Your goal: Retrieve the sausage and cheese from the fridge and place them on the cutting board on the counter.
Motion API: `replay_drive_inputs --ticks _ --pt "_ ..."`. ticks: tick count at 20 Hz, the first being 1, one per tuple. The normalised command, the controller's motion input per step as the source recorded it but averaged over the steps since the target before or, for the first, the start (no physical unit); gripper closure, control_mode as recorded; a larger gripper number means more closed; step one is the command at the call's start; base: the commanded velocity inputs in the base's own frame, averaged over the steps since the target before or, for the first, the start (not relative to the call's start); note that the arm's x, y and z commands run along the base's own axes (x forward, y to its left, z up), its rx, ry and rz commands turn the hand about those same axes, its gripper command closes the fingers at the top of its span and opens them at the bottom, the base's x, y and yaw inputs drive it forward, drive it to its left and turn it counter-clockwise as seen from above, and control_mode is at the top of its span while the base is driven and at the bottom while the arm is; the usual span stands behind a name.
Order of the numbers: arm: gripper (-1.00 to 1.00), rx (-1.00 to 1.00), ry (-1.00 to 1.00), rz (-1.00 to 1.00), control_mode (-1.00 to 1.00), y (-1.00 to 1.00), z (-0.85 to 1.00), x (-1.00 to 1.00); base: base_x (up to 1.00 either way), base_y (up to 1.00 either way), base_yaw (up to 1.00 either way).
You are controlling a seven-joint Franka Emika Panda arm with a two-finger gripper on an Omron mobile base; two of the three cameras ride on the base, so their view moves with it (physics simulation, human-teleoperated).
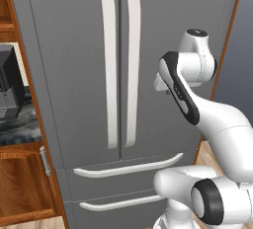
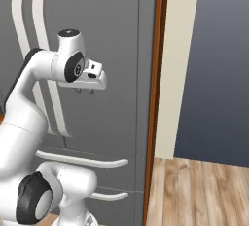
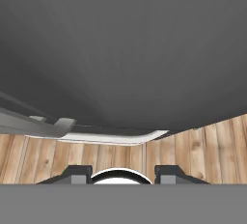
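The grey fridge (image 1: 74,50) stands right in front of me with both doors shut, its two long white handles (image 1: 121,65) side by side. In the right base view my gripper (image 2: 84,91) hangs from the hand, pointing down, close to the right door of the fridge (image 2: 121,35). Its fingers stand apart with nothing between them. The hand view looks down the grey door of the fridge (image 3: 120,49), with the gripper (image 3: 123,174) at the bottom. The sausage and cheese are hidden. The cutting board is out of view.
Two lower drawers carry curved white handles (image 1: 128,166) (image 1: 118,203). The dark marbled counter (image 1: 20,129) with a dark appliance (image 1: 10,82) lies left, over wooden cabinets (image 1: 24,183). Wooden floor (image 2: 194,191) and a blue-grey wall (image 2: 219,64) lie right of the fridge.
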Motion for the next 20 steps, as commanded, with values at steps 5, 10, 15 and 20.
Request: replay_drive_inputs --ticks 5,10,15,20 --pt "-1.00 0.00 0.00 0.00 1.00 0.00 0.00 0.00 0.00 0.00 0.00" --pt "-1.00 0.00 0.00 0.00 1.00 0.00 0.00 0.00 0.00 0.00 0.00" --pt "-1.00 0.00 0.00 0.00 1.00 0.00 0.00 0.00 -0.27 0.02 0.00" --pt "-1.00 0.00 0.00 0.00 1.00 0.00 0.00 0.00 -0.60 0.00 0.00"
